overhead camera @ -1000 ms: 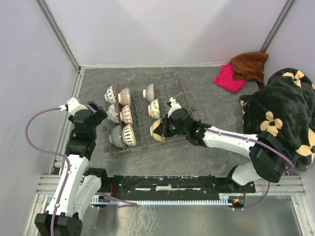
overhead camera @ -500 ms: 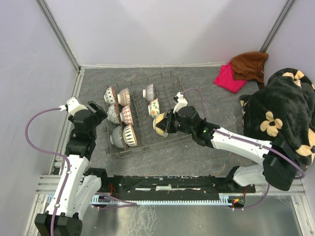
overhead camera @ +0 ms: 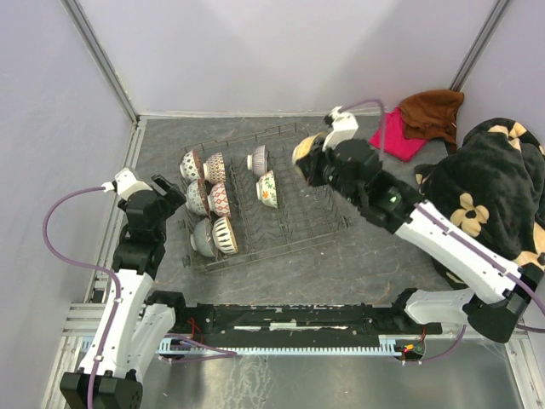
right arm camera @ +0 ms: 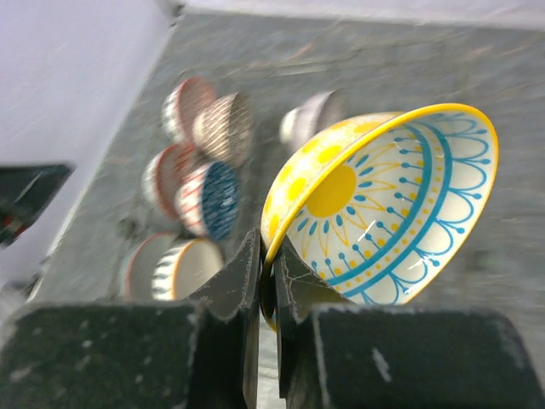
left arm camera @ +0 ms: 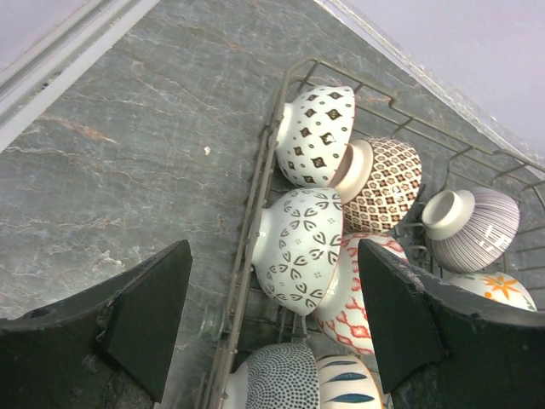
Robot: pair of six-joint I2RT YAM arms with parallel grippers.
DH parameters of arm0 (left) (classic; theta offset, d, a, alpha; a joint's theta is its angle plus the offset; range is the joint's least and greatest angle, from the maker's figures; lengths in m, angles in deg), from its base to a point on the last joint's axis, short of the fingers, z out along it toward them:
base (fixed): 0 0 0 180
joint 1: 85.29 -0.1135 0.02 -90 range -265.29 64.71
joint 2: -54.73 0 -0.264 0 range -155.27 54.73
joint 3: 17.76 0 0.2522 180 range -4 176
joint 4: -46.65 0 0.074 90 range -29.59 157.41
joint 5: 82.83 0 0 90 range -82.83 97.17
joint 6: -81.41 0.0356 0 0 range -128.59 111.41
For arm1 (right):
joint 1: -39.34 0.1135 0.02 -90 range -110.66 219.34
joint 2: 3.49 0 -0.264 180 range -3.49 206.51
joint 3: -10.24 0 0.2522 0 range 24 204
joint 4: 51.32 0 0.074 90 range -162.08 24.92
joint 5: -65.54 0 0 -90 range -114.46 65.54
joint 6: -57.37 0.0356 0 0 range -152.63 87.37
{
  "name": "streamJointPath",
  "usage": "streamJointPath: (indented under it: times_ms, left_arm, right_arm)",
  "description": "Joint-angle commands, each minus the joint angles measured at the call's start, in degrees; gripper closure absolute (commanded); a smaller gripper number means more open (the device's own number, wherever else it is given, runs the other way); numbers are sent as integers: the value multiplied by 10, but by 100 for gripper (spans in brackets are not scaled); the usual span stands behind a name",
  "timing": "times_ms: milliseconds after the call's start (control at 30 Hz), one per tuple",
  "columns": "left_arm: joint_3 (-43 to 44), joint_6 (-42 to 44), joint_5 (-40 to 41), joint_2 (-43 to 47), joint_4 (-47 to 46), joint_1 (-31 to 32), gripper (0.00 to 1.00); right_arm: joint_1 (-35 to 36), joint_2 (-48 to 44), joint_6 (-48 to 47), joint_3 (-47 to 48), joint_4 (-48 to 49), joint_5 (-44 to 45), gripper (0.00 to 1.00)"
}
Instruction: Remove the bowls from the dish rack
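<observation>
Beside the dish rack [overhead camera: 313, 207], pink cloth [overhead camera: 393, 136], blanket [overhead camera: 485, 192]

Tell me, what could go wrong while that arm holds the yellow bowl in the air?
The right tool pinches the yellow bowl only by its thin rim, so it might slip out and break on the dish rack or table below. The open left tool hovers close beside the bowls at the rack's edge; a careless move could knock them.

Yellow-rimmed bowl [right arm camera: 383, 204] with blue sunburst lines inside; grey wire dish rack [overhead camera: 312, 210]; pink cloth [overhead camera: 393, 136].
</observation>
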Motion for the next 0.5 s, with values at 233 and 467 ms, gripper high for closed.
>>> streamJointPath:
  times_ms: [233,467]
  left_arm:
    - [49,-6,-54,-15,-4,-1,15]
    - [65,-2,-63,-29,-8,-1,15]
  right_arm:
    - [-209,127,-169,195,-246,96,99]
    - [-255,236,-204,234,-272,115,99]
